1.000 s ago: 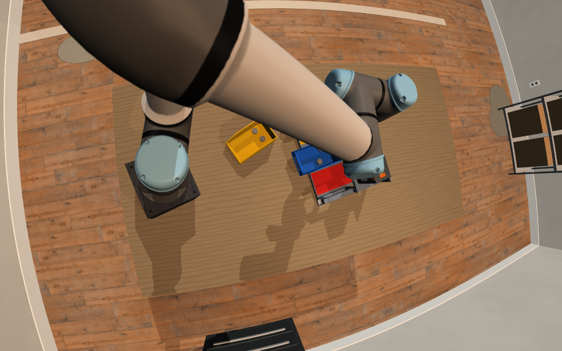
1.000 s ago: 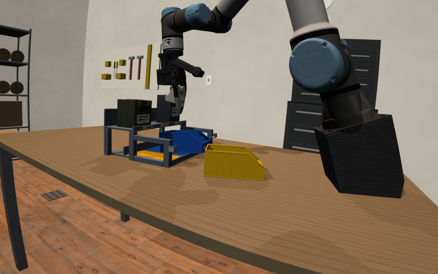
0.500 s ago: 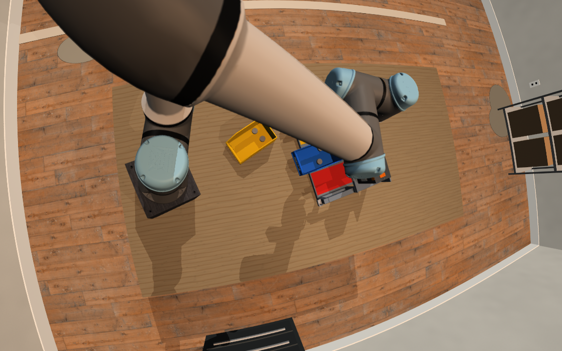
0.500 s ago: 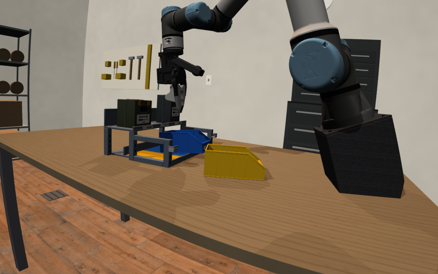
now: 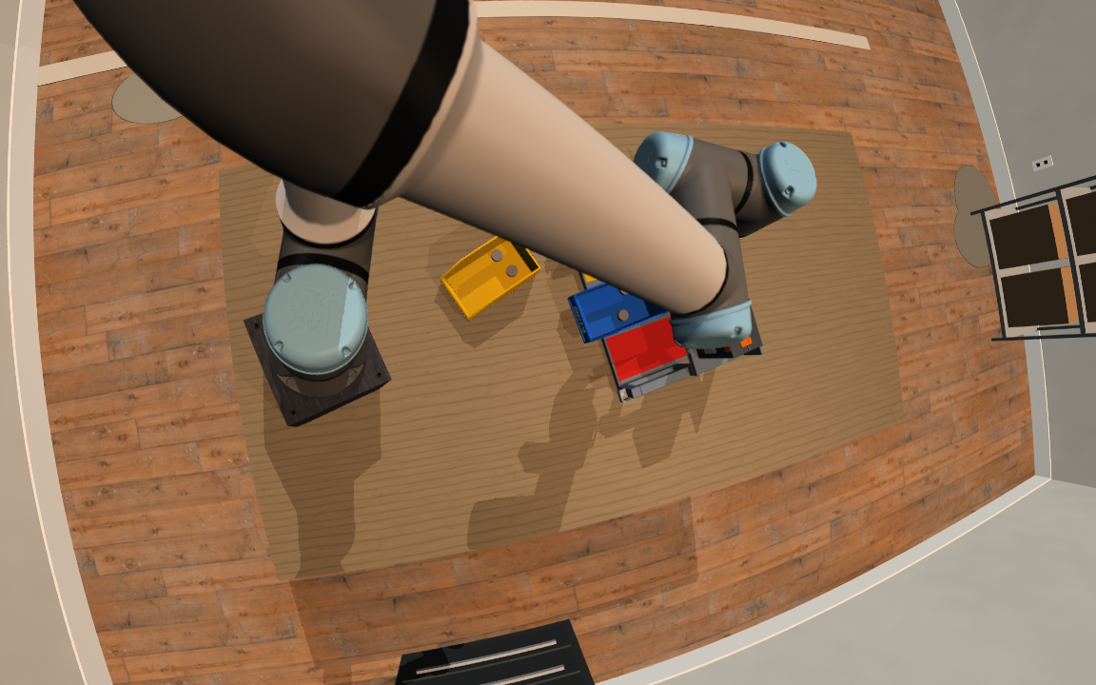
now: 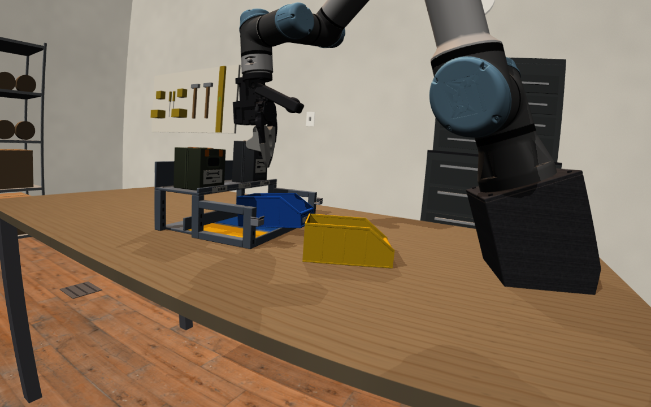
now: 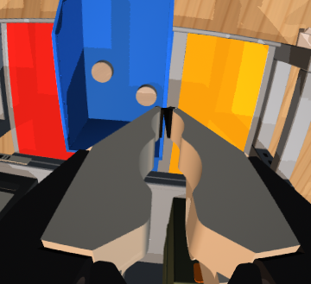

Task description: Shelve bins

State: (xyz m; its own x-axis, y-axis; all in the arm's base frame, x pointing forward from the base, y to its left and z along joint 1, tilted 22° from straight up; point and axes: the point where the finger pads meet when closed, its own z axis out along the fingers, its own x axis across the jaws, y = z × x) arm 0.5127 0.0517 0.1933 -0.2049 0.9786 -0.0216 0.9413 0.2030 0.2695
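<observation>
My gripper (image 6: 268, 164) (image 7: 163, 110) is shut and empty, high above the shelf (image 6: 224, 206). In the wrist view its tips overlap the right wall of the blue bin (image 5: 603, 315) (image 6: 268, 210) (image 7: 134, 38). The blue bin stands on the shelf between the red mark (image 5: 638, 350) (image 7: 34, 90) and the yellow mark (image 6: 226, 231) (image 7: 216, 85). Its open front sticks out past the shelf's front lip, and two round parts lie inside. The yellow bin (image 5: 478, 287) (image 6: 345, 247) stands upright on the table in front of the shelf, with two round parts inside. The blue mark is almost wholly hidden.
A dark green box (image 6: 198, 168) and a second dark box (image 6: 243, 167) stand on the shelf's upper board, behind and below the gripper. Side rails and posts frame the shelf. The arm's black base block (image 6: 545, 237) stands beyond the yellow bin.
</observation>
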